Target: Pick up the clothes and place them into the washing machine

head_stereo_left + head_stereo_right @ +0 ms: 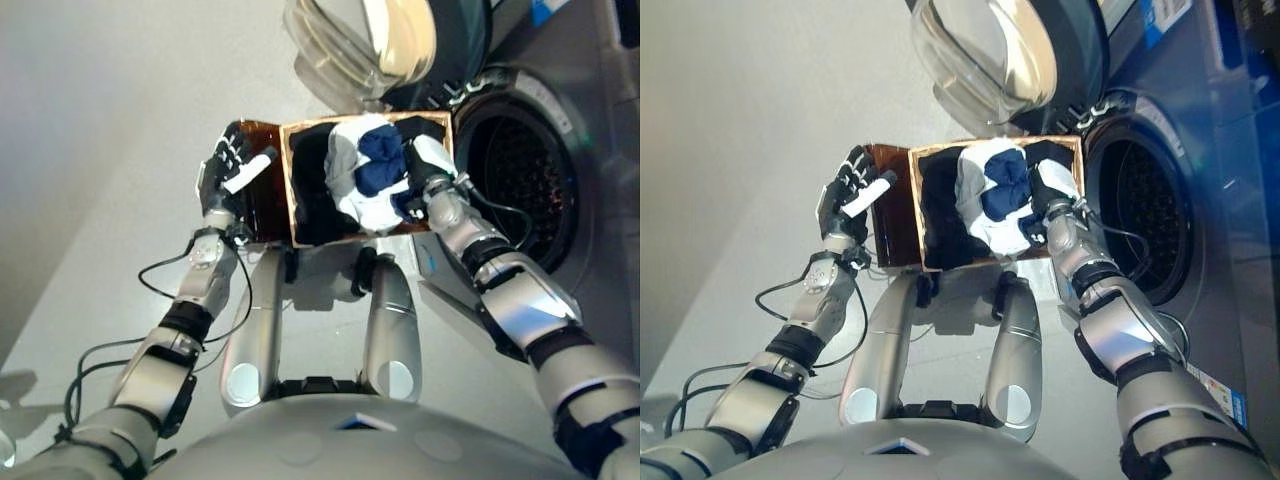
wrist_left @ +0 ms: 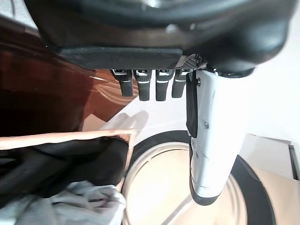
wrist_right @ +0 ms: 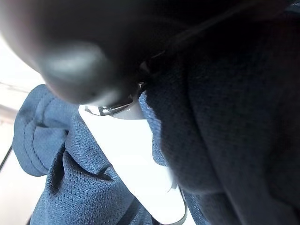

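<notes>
A brown box (image 1: 262,195) holds a heap of clothes: a black piece (image 1: 315,190), a white one (image 1: 365,212) and a blue garment (image 1: 380,162) on top. My right hand (image 1: 425,188) lies in the heap at the box's right end. In its wrist view the white-covered thumb (image 3: 136,164) is pressed into the blue mesh cloth (image 3: 61,187), which wraps round it. My left hand (image 1: 228,170) hovers open by the box's left side, fingers (image 2: 145,86) straight and holding nothing. The washing machine's drum (image 1: 515,185) gapes open just right of the box.
The machine's round glass door (image 1: 365,40) stands swung open above the box's far edge. The machine's grey front (image 1: 600,150) fills the right side. Pale floor (image 1: 100,150) spreads to the left.
</notes>
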`<state>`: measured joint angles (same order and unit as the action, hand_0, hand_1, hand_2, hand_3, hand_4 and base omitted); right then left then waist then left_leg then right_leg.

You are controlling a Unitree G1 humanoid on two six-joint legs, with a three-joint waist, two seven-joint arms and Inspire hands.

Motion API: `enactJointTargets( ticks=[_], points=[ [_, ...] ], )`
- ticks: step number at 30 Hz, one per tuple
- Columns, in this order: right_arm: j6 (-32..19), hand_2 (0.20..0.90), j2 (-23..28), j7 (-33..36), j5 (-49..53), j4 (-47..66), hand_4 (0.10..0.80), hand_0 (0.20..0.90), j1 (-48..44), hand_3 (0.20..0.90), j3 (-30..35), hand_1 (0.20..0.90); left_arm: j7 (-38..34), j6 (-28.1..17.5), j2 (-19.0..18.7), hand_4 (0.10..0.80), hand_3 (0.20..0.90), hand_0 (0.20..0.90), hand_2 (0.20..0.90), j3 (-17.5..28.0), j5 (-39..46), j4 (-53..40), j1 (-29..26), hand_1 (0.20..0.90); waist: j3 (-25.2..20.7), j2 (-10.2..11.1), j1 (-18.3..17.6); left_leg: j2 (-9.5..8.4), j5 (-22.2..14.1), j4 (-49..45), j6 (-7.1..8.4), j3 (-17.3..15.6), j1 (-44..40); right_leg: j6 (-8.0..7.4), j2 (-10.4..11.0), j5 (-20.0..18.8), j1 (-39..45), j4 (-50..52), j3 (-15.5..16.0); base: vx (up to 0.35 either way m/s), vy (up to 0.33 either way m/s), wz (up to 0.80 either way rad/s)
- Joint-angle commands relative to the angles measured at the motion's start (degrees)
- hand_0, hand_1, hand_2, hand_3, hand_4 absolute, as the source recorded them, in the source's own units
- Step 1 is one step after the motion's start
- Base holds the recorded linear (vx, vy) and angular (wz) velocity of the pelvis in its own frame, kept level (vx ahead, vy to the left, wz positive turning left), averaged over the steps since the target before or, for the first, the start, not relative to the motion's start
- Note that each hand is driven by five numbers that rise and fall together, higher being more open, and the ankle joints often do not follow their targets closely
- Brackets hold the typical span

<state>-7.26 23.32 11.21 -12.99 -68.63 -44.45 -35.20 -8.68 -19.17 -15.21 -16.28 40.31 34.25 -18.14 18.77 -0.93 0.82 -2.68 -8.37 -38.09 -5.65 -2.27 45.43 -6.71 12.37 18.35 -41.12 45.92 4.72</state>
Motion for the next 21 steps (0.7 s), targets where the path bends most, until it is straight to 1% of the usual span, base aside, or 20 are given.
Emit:
enactJointTargets(
  ticks=[1,2,3,7,9,14,15,18,20,21],
  points=[
    [-2.1,0.2,3.6,0.8,1.9,3.9,0.3,0.2,-3.7,0.2,0.2,0.2,1.5,-4.7,-0.7,0.8,0.9,0.9,0.9,3.0,-0.6,-2.5,-1.7,0.9,-0.7,0.9,0.6,1.3,-7.6,-0.5,3.45,-0.6,-7.4,0.91,-0.2,-10.6,6.4,-11.7,-2.6,0.052,-0.018,-0.15],
    [-2.5,0.2,3.9,0.4,3.0,5.6,0.3,0.2,-3.2,0.2,0.6,0.2,1.6,-4.7,-0.6,0.8,0.9,0.9,0.9,3.2,-0.7,-1.4,-1.6,0.9,-0.9,1.2,0.5,1.36,-6.8,1.3,3.65,-0.6,-9.0,0.7,-0.2,-11.5,8.1,-13.8,-2.5,-0.009,-0.017,-0.14],
    [-2.7,0.2,4.1,0.0,3.9,6.8,0.3,0.2,-2.8,0.2,0.8,0.2,1.7,-4.7,-0.7,0.8,0.9,0.9,0.9,3.5,-0.7,-0.9,-1.5,0.9,-1.3,1.6,0.3,1.29,-4.4,3.4,3.38,-1.0,-9.6,0.91,-0.1,-13.7,8.7,-15.9,-2.1,0.006,-0.03,-0.2],
    [-3.7,0.2,5.1,-1.7,6.4,12.1,0.3,0.2,-0.1,0.2,1.8,0.2,2.6,-4.3,-0.6,0.8,0.9,0.9,0.9,5.1,-0.3,0.5,0.4,0.9,-2.5,2.7,0.1,1.39,-2.4,9.1,3.89,-1.0,-15.6,0.31,-0.1,-15.9,14.6,-21.2,-1.2,0.071,-0.037,-0.11],
    [-4.4,0.2,6.0,-2.8,8.4,14.3,0.3,0.2,1.4,0.2,2.9,0.2,3.3,-4.2,-0.8,0.8,0.9,0.9,0.9,5.7,-0.2,0.6,1.6,0.9,-3.3,3.2,0.0,1.51,-1.4,11.9,4.23,-0.9,-18.7,-0.24,-0.1,-17.4,17.6,-24.1,-0.8,0.113,-0.04,-0.06],
    [-5.4,0.2,7.1,-5.0,12.2,17.9,0.3,0.2,6.1,0.2,5.5,0.2,4.4,-3.6,-0.7,0.8,0.9,0.9,0.9,7.4,0.2,1.1,3.9,0.9,-5.6,4.3,-0.5,2.1,1.3,19.7,5.12,-0.7,-26.1,-1.05,-0.5,-19.4,24.3,-31.2,0.1,0.097,-0.035,-0.03],
    [-5.4,0.2,7.1,-5.0,12.2,17.9,0.3,0.2,6.1,0.2,5.5,0.2,4.4,-3.6,-0.7,0.8,0.9,0.9,0.9,7.4,0.2,1.1,3.9,0.9,-5.6,4.3,-0.5,2.08,1.3,19.8,5.13,-0.7,-26.2,-1.05,-0.4,-19.4,24.4,-31.3,0.2,0.061,-0.022,-0.06],
    [-6.0,0.2,5.6,-6.4,16.1,18.4,0.3,0.2,9.8,0.2,8.4,0.2,4.5,-3.5,-0.3,0.8,0.9,0.9,0.9,8.1,0.2,2.3,4.4,0.9,-7.0,4.5,-0.8,2.45,2.8,23.8,5.73,-0.4,-29.5,-1.11,-1.1,-19.9,27.3,-34.8,0.5,0.073,-0.032,-0.05],
    [-6.1,0.2,5.1,-6.5,16.9,18.1,0.3,0.2,10.8,0.2,9.3,0.2,4.5,-3.5,-0.2,0.8,0.9,0.9,0.9,8.2,0.1,2.3,4.6,0.9,-7.3,4.5,-0.8,2.55,3.2,24.8,5.94,-0.4,-30.4,-1.14,-1.2,-20.0,28.3,-36.0,0.7,0.056,-0.036,-0.01],
    [-6.2,0.2,3.6,-6.4,18.6,17.3,0.3,0.2,12.3,0.2,10.8,0.2,4.4,-3.3,0.0,0.8,0.9,0.9,0.9,8.6,0.1,3.2,4.6,0.9,-8.0,4.5,-0.9,2.88,4.0,26.7,6.3,-0.3,-31.8,-1.34,-1.5,-20.7,29.7,-38.2,0.7,0.052,-0.034,-0.03]
  ],
)
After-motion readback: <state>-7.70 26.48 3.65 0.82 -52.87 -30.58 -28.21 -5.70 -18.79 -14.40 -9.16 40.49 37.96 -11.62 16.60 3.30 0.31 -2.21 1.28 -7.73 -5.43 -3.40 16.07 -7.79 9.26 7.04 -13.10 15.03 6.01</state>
